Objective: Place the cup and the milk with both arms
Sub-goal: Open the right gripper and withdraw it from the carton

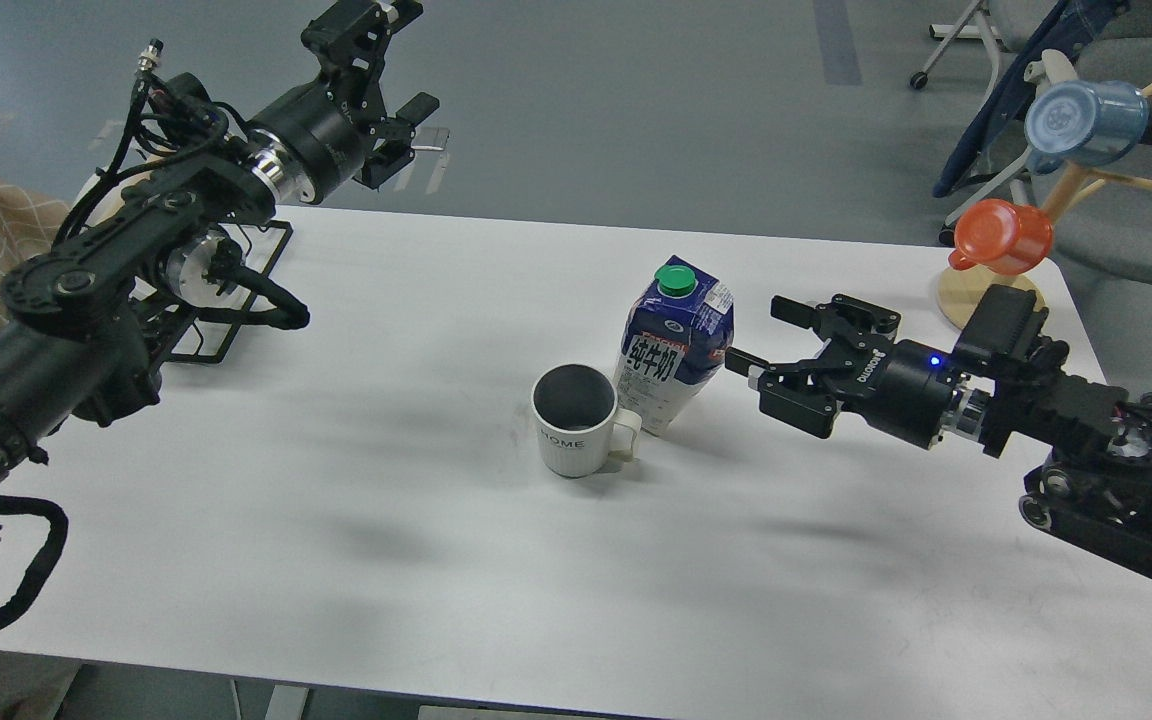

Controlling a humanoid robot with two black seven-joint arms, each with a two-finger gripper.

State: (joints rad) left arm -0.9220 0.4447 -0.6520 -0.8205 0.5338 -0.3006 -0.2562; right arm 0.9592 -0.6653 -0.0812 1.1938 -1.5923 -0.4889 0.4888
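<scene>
The cup (576, 420), a white ribbed mug marked "HOME" with a dark inside, stands upright near the middle of the white table (436, 560), its handle turned right. The milk (676, 345), a blue and white carton with a green cap, stands upright just behind and to the right of the cup, almost touching its handle. My right gripper (764, 338) is open at the carton's right side, with the near finger (742, 363) at the carton's edge. My left gripper (414, 62) is open and empty, raised beyond the table's far left edge.
A black wire rack (236, 300) sits on the table's left end under my left arm. A wooden mug tree (1071, 190) at the far right corner holds a blue cup (1086, 120) and an orange cup (1004, 235). Chairs stand behind it.
</scene>
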